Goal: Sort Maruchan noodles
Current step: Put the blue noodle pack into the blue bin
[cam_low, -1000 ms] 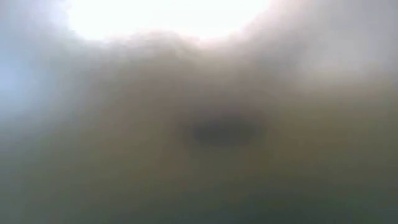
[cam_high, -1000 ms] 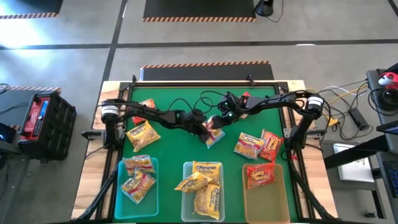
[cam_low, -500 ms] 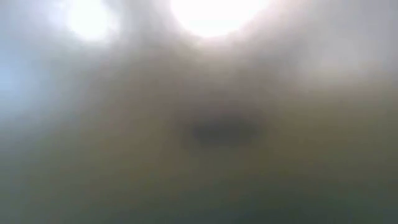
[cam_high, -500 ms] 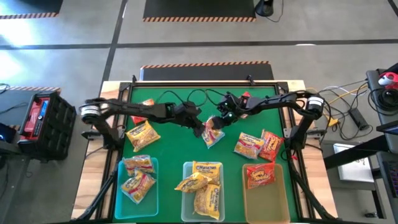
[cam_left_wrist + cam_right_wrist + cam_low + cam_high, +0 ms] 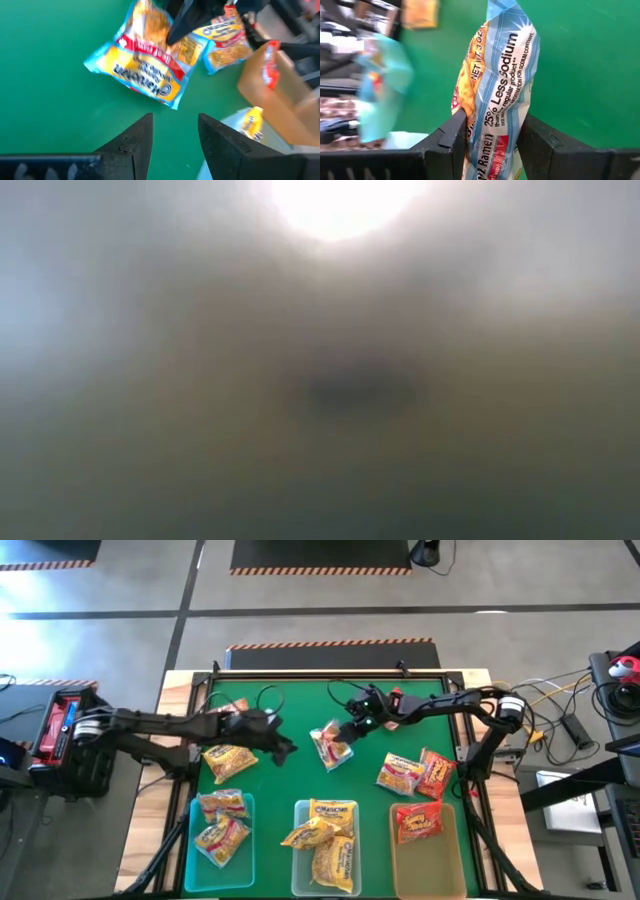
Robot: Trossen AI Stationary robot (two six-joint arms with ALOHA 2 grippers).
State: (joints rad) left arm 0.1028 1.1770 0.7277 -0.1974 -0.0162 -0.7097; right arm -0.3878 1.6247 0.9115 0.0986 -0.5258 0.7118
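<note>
Packet (image 5: 495,90) is clamped in my right gripper (image 5: 490,135), left gripper (image 5: 172,137) released empty; next I set it back down near mid-table.

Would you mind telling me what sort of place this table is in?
Probably a robotics lab or workshop: bare concrete floor with hazard-striped mats, loose cables and gear beside the green table, and a black crate.

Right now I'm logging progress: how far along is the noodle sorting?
Done so far: seven packets sit in the three bins. In hand: the right end effector grips a blue-edged packet mid-table; the left end effector is open and empty. Left: a yellow packet at left, two packets at right.
</note>
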